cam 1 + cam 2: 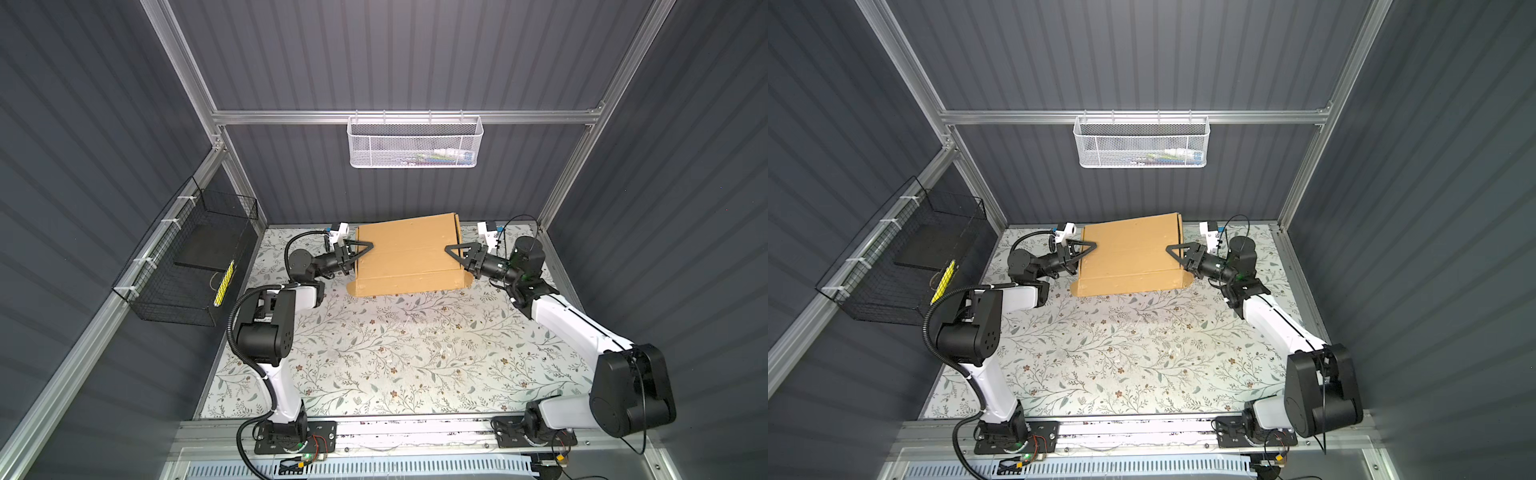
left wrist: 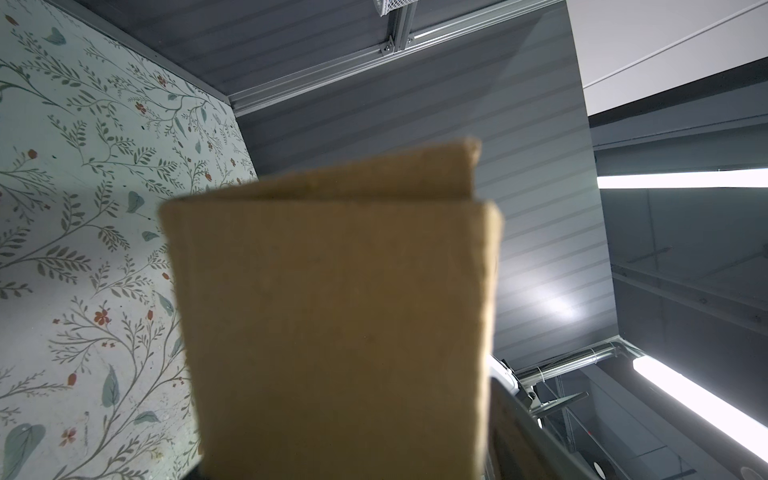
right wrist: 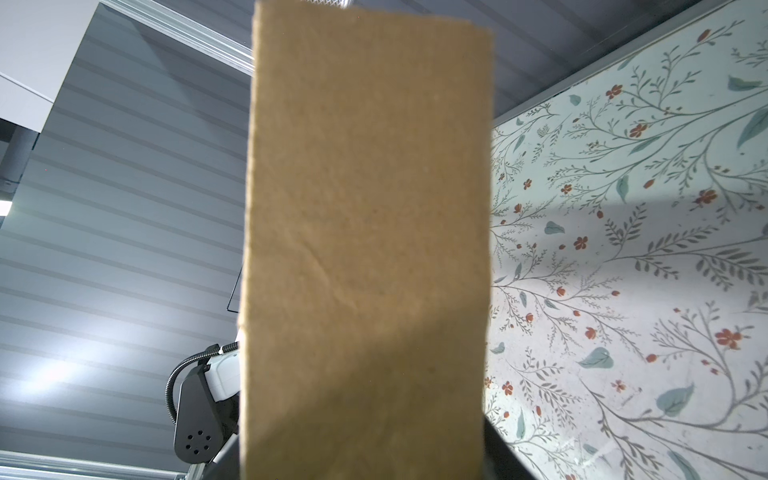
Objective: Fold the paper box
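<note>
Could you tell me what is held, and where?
The brown corrugated cardboard box: the right gripper appears clamped on its right side; the left gripper straddles its left side, grip uncertain.

The left arm (image 1: 284, 390) and right arm (image 1: 569, 320) have white links and black rounded joints. A black ribbed cable (image 1: 259, 288) follows the left arm. The left tool (image 1: 368, 248) and right tool (image 1: 451, 252) have black triangular fingers.

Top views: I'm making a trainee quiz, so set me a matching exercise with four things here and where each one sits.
Things:
1. paper box
2. white mesh basket
3. black wire basket
4. black flat slab

Places:
A. hung on the back rail
B. inside the black wire basket
C. at the far end of the floral table
D. fixed along the left wall

Pairs: 1-C, 2-A, 3-D, 4-B
</note>
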